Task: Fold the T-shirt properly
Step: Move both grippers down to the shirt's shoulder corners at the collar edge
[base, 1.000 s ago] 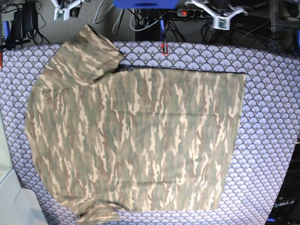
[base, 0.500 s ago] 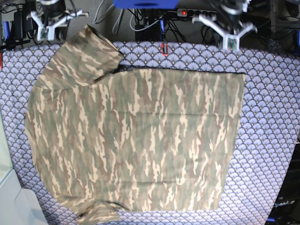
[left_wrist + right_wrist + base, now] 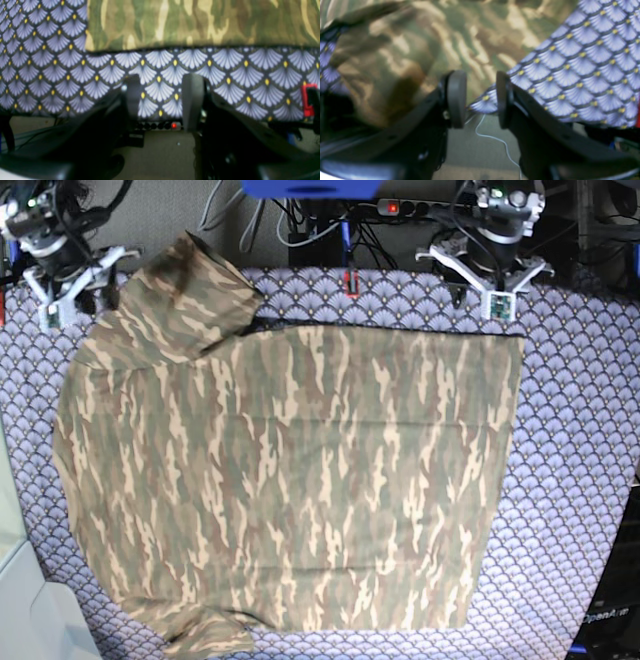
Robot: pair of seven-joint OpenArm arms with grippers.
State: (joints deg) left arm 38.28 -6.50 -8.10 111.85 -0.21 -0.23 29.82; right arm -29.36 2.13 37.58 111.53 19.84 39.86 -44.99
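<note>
Upper left of the base view, the right gripper hovers beside the T-shirt's upper sleeve, jaws parted and empty; the T-shirt lies spread flat across the patterned cloth, filling the middle of the frame. Upper right, the left gripper hangs just above the hem corner, also open and holding nothing. This looks like the approach before a first fold, so next each claw likely needs to drop onto its edge and pinch.

Both arms end in a pale, silvery forked end effector with small green-marked tips. Up close, the fingers are dark grey flat pads on glossy black curved bodies, with black cables at the wrists.
</note>
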